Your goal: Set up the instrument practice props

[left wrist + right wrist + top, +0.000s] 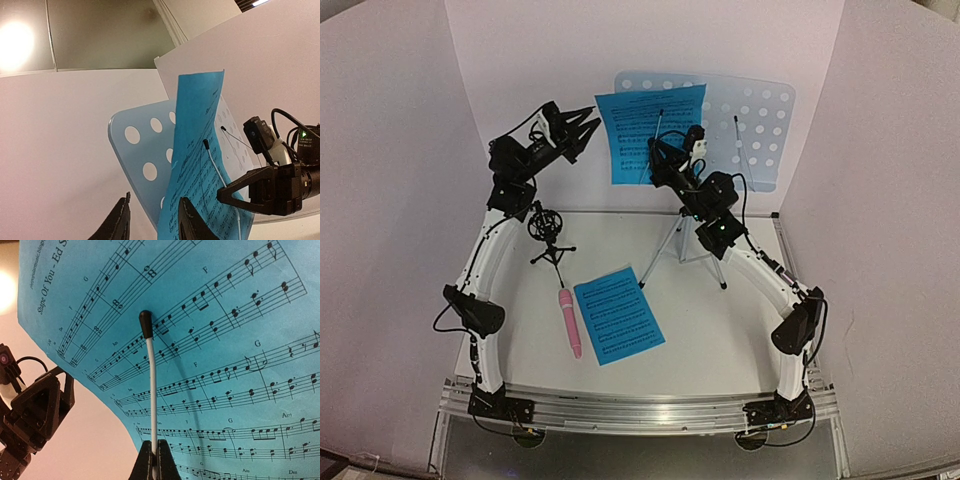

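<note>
Nearest me on the table (720, 330), the second sheet-music page (618, 316) lies flat with the pink microphone (568, 322) just beside its left edge, neither held by an arm; behind them stands the black tripod mic holder (550, 232), the closest thing to a container here, and as far as I can make out its cradle carries nothing, since the microphone is down on the table. Further back, the silver tripod (682, 245) bears the pale-blue music stand (760, 120), with the first blue page (645, 120) upright against its left half. My right gripper (153, 462) is clamped on the stand's white retaining wire (151, 370), which crosses the face of that page; my left gripper (583, 132) hangs at the page's left edge, fingers spread and grasping nothing. I judge the step in hand to be pinning the first page under the wire; the next move calls for easing the wire onto the paper without creasing or sliding it, then fetching the second page for the stand's bare right half.
</note>
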`<state>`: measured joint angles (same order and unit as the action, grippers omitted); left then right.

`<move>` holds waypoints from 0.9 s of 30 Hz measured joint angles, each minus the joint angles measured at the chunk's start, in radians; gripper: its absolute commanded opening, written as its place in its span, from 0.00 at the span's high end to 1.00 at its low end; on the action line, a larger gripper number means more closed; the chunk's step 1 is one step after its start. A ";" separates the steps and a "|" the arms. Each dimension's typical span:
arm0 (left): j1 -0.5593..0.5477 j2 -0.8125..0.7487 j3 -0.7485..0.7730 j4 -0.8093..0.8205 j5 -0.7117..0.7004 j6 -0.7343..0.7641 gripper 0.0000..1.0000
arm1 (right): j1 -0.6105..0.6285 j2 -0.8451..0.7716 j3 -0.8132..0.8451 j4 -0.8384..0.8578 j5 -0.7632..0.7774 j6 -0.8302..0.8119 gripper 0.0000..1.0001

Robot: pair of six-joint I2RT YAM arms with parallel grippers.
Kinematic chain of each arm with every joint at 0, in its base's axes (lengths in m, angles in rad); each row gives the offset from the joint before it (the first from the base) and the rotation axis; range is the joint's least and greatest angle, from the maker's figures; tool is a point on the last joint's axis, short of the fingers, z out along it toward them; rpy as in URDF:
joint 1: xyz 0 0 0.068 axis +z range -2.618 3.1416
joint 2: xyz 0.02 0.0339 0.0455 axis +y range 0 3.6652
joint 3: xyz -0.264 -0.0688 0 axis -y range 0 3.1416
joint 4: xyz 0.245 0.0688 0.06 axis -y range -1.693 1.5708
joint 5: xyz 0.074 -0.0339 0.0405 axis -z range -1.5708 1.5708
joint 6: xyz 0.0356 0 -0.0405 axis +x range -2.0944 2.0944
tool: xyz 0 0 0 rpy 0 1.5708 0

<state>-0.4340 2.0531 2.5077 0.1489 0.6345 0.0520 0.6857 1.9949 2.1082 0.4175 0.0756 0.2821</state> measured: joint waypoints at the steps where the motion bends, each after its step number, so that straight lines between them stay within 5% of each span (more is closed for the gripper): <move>1: -0.001 0.002 0.001 0.000 0.000 -0.003 0.64 | 0.000 0.000 0.000 0.000 0.000 0.000 1.00; 14: -0.022 0.058 0.021 0.009 0.006 -0.032 0.99 | 0.000 0.000 0.000 -0.001 -0.001 0.000 1.00; 27: -0.071 0.144 0.109 0.088 -0.010 -0.034 1.00 | 0.000 0.000 0.000 -0.001 -0.006 0.000 1.00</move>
<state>-0.5052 2.1970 2.6171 0.2371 0.6244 0.0180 0.6857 1.9949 2.1082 0.4164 0.0701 0.2817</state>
